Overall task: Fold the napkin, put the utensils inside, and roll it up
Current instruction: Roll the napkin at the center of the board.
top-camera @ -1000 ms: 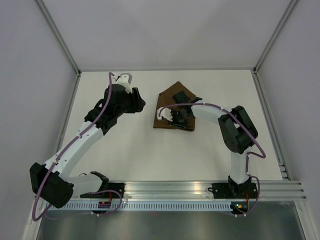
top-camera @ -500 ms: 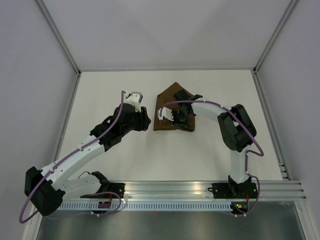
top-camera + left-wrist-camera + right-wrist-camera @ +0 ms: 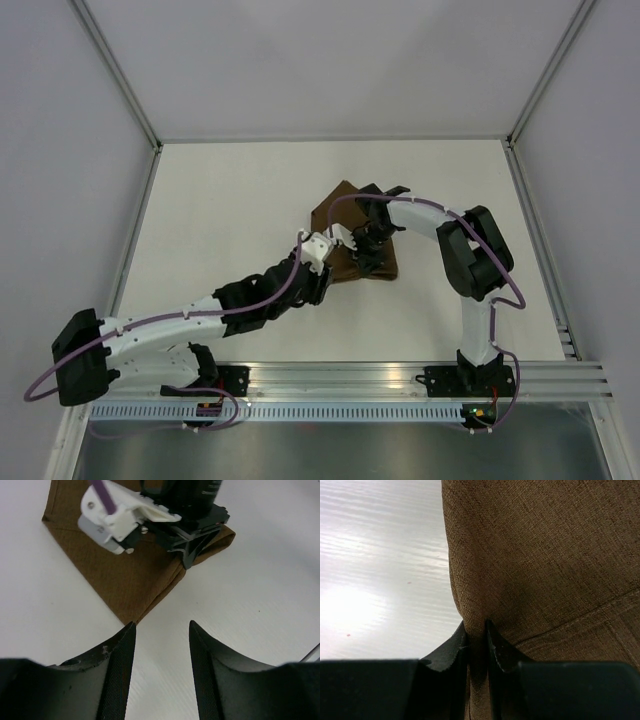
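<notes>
Brown napkin (image 3: 545,555), one fold tight between right fingers (image 3: 451,655); left fingers (image 3: 117,672) apart beside its corner.

White table (image 3: 220,200), pale grey walls (image 3: 330,60), slotted aluminium rail (image 3: 340,378) along its near edge

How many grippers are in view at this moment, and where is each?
2. The right gripper is pinched on a fold at the edge of the napkin. The left gripper is open over the table, just at a corner of the napkin, holding nothing.
</notes>
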`<action>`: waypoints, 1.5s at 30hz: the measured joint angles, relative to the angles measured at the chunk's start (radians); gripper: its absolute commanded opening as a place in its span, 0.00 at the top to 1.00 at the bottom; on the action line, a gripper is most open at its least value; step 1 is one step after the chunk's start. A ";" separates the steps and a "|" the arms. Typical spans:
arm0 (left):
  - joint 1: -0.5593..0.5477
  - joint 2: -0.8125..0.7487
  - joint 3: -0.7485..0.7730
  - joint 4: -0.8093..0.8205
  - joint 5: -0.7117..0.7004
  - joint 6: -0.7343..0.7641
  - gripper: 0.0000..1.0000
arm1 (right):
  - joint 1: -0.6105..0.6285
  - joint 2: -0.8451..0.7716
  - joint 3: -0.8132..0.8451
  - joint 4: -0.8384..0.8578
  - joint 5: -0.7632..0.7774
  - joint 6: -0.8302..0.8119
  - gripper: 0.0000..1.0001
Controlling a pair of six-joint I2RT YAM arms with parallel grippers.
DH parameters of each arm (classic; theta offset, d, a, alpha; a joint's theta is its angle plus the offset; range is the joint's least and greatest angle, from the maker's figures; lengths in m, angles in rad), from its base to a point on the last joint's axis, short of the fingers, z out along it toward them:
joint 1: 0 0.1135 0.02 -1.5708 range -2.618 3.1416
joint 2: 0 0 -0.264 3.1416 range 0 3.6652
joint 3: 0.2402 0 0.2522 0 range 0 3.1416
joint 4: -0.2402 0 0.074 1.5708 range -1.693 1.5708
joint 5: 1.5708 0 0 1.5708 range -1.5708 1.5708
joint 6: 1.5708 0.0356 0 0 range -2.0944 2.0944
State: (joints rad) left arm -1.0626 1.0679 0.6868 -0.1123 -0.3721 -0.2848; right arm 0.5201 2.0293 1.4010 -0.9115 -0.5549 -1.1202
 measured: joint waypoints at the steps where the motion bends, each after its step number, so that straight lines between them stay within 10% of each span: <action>1: -0.031 0.025 -0.001 0.033 -0.020 0.029 0.46 | -0.003 0.003 0.000 -0.021 -0.014 -0.005 0.85; 15: -0.203 0.400 0.019 0.265 -0.059 0.407 0.36 | -0.030 0.044 -0.053 -0.279 -0.123 -0.020 0.86; 45: -0.226 0.692 0.129 0.393 0.217 0.529 0.37 | -0.034 0.080 -0.088 -0.372 -0.119 0.032 0.86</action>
State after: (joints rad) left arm -1.2888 1.7599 0.8162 0.2802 -0.1547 0.2447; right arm 0.4858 2.1090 1.3132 -1.2831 -0.6735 -1.0885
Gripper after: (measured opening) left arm 0.650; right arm 0.225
